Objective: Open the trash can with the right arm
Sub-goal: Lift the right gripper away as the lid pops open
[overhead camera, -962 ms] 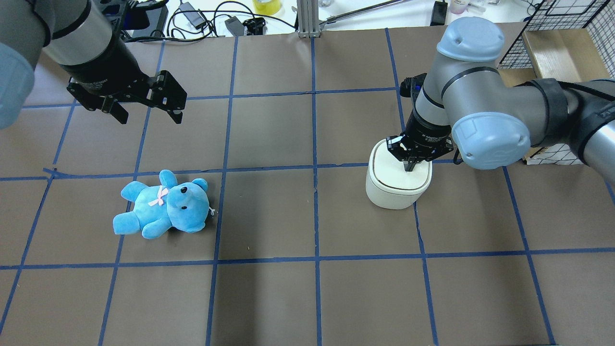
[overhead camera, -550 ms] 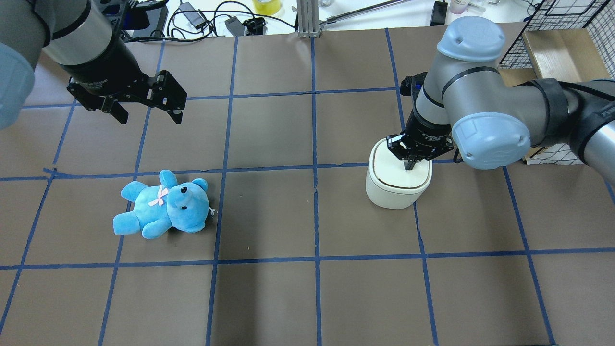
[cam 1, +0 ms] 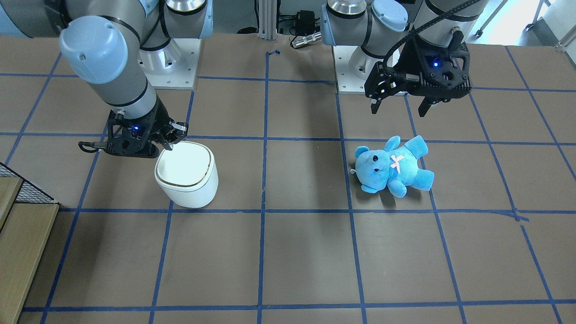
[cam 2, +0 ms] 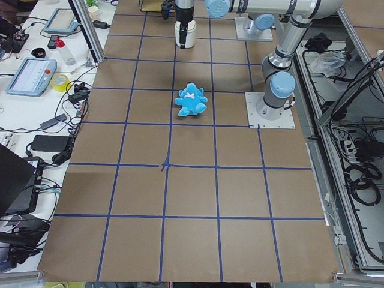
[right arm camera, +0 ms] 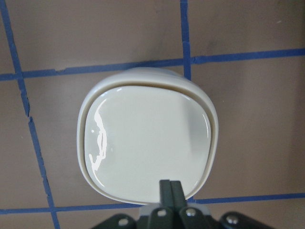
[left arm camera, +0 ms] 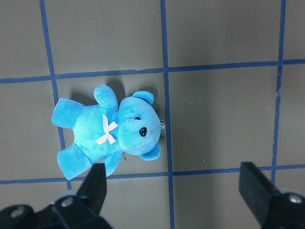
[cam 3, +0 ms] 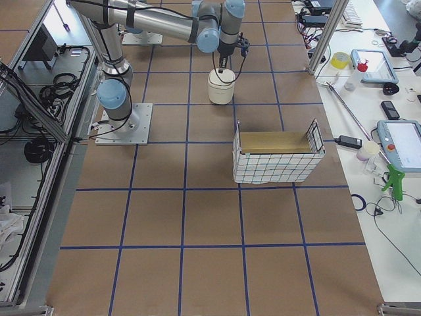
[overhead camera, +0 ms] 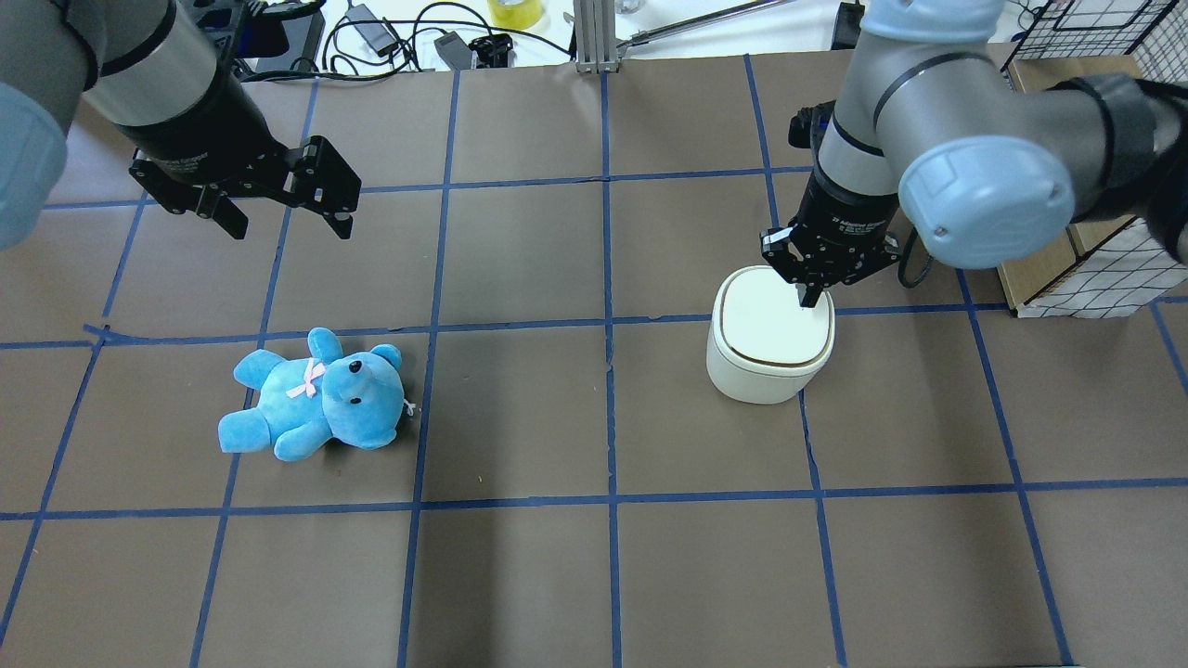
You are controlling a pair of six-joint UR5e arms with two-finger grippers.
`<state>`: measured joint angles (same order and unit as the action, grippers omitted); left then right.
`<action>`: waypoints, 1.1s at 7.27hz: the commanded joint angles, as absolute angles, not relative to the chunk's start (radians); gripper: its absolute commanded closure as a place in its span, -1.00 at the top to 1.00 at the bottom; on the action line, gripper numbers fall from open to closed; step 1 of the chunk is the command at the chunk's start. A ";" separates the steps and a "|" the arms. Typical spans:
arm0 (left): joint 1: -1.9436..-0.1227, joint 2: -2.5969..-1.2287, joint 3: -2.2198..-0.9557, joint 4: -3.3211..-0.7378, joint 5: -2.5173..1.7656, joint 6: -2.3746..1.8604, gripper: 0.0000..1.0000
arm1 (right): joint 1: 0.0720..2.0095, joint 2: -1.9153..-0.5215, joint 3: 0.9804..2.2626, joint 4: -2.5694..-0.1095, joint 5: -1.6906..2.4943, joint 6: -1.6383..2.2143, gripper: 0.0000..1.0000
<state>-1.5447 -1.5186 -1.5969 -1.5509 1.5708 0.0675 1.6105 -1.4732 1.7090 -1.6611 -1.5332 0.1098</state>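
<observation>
Directly below my right gripper (overhead camera: 812, 297) stands the trash can (overhead camera: 768, 348), a small white plastic bin shaped like a square with softly rounded corners. Its sides are smooth and plain. Its lid (right arm camera: 147, 148) is flat, glossy and white, catching streaks of light, and a thin gold line (cam 1: 185, 183) runs around the lid's edge. The lid lies level and closed on the bin.

The bin sits upright on the brown table (overhead camera: 520, 557), on my right side, just beside a crossing of the blue tape lines (overhead camera: 610, 408) that divide the surface into squares.

My right gripper points straight down, its two black fingers (right arm camera: 170, 191) pressed together with nothing between them. The tips sit over a corner of the lid, near its rim. I cannot tell whether they touch the lid or hover just above it.

My left gripper (overhead camera: 290, 223) hangs in the air over the table's other side, jaws spread wide and empty. Below it, well apart from the bin, a bright blue teddy bear (overhead camera: 316, 396) with a pale pink bow lies on its back.
</observation>
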 commanded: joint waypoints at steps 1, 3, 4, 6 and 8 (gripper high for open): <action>-1.545 -1.519 -1.597 -1.551 1.571 0.067 1.00 | 1.611 -1.479 1.600 -1.507 -1.537 0.112 -1.00; -1.545 -1.519 -1.597 -1.551 1.571 0.067 1.00 | 1.609 -1.489 1.580 -1.479 -1.540 0.114 -1.00; -1.545 -1.519 -1.597 -1.551 1.571 0.067 1.00 | 1.609 -1.497 1.547 -1.426 -1.542 0.112 -1.00; -1.545 -1.519 -1.597 -1.551 1.571 0.067 1.00 | 1.606 -1.497 1.500 -1.385 -1.549 0.110 -0.48; -1.545 -1.519 -1.597 -1.551 1.571 0.067 1.00 | 1.605 -1.499 1.476 -1.385 -1.551 0.095 0.96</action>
<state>-1.5447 -1.5186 -1.5969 -1.5509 1.5708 0.0675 1.6059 -1.4978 1.4954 -1.3878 -1.5489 0.1038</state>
